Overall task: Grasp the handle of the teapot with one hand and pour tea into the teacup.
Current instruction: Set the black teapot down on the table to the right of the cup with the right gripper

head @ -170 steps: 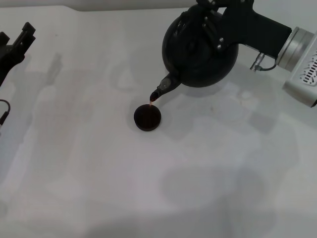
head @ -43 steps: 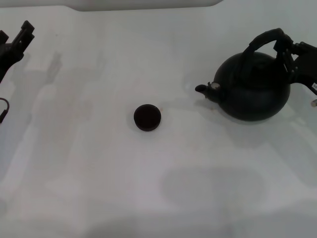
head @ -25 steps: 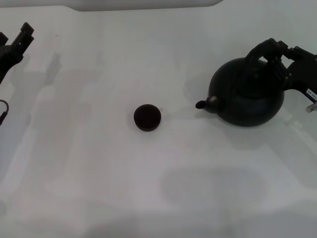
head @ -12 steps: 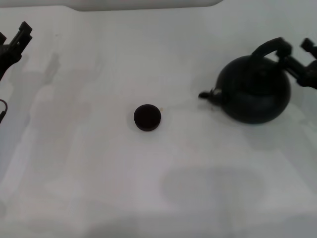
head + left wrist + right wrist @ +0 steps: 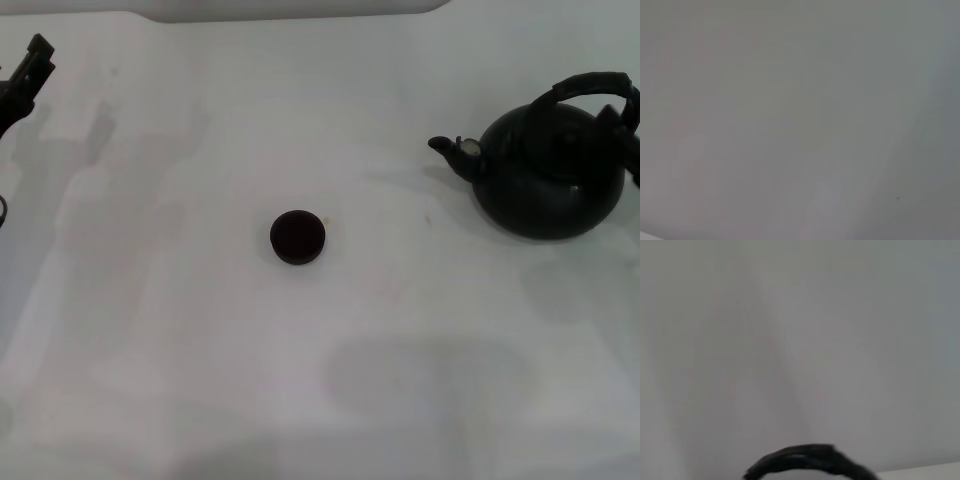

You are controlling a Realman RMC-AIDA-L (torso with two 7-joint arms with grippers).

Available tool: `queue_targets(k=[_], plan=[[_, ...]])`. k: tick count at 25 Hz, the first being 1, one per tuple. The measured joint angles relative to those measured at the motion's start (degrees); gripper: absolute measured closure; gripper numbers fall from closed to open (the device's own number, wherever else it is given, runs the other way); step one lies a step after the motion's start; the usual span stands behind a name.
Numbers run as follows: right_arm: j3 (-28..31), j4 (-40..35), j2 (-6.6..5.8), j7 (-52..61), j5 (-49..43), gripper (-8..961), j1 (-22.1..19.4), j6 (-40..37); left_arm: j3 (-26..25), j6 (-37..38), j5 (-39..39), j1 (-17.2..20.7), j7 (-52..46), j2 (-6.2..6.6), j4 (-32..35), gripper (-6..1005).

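Left gripper (image 5: 25, 70) sits parked at the far left table (image 5: 200, 380) edge; claw open. Teacup (image 5: 297, 237) stands mid-table, dark inside. Teapot (image 5: 555, 170) rests upright far right, well apart from the cup, spout (image 5: 445, 147) aimed leftward toward it, handle (image 5: 595, 85) arched overhead. Right gripper barely visible at the frame edge beside the handle; grip cannot be told. Right arm is clearly nearer.

Right tool (image 5: 634, 130) mostly off frame edge; handle (image 5: 810, 462) cut off in right wrist view.
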Motion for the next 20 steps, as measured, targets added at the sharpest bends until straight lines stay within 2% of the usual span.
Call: queue_targets(k=[10,20], plan=[[-5.57,1.20,0.32,0.09,-0.57,70,1.53,0.74,0.00,0.00,0.00,0.37,0.11,-0.10,0.22,109],[-5.35,0.60,0.30,-0.15,-0.05,71,0.82,1.67,0.01,0.01,0.05,0.39,0.12,-0.10,0.07,109]])
